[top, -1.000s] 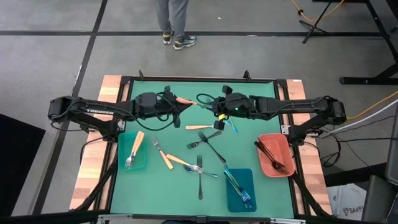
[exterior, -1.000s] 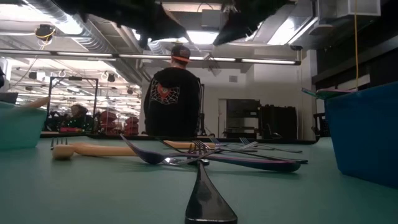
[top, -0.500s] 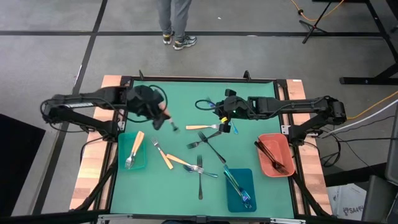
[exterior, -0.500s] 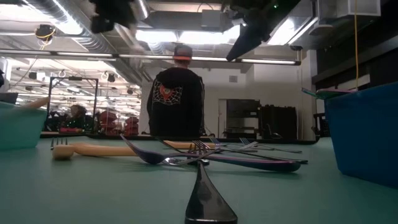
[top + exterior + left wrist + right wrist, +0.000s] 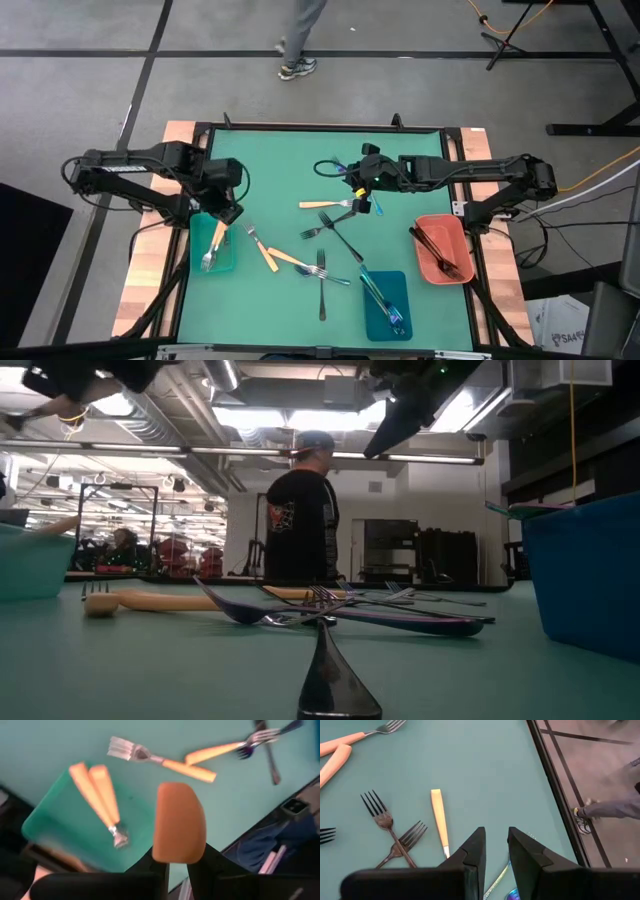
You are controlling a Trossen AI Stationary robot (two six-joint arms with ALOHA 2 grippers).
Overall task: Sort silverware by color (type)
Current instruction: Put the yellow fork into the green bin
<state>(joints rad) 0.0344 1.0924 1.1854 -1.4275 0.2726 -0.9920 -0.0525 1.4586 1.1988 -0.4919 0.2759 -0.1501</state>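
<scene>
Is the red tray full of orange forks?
No, the salmon-red tray holds only dark black utensils; only two of the orange-handled ones lie in the teal tray.

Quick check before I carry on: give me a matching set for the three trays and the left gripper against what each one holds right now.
1. teal tray
2. blue tray
3. salmon tray
4. left gripper

A. black utensils
B. two orange-handled utensils lying inside
C. iridescent blue utensils
D. one orange handle, clamped in the air

Pairs: 1-B, 2-C, 3-A, 4-D

Bright overhead light, blurry wrist view
</scene>
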